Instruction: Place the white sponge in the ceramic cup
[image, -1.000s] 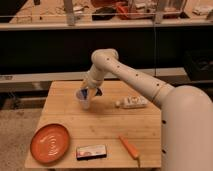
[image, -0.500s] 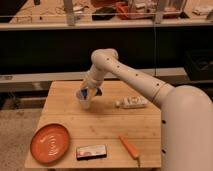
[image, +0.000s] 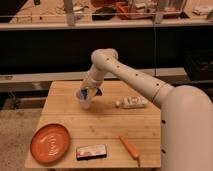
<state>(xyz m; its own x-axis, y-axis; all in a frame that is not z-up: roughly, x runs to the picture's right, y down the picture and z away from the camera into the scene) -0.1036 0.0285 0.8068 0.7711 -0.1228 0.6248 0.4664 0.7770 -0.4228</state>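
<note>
The ceramic cup (image: 84, 99) is a small whitish tapered cup standing on the wooden table (image: 105, 125), left of centre toward the back. My gripper (image: 88, 92) hangs right over the cup's mouth, at the end of the white arm reaching in from the right. Something blue shows at the gripper just above the cup's rim. The white sponge is not visible as a separate thing; it may be hidden by the gripper or the cup.
An orange plate (image: 50, 143) lies at the front left. A flat packet (image: 91, 151) sits at the front edge, with an orange carrot-like stick (image: 129, 147) to its right. A white object (image: 132, 103) lies at the back right. Shelving stands behind the table.
</note>
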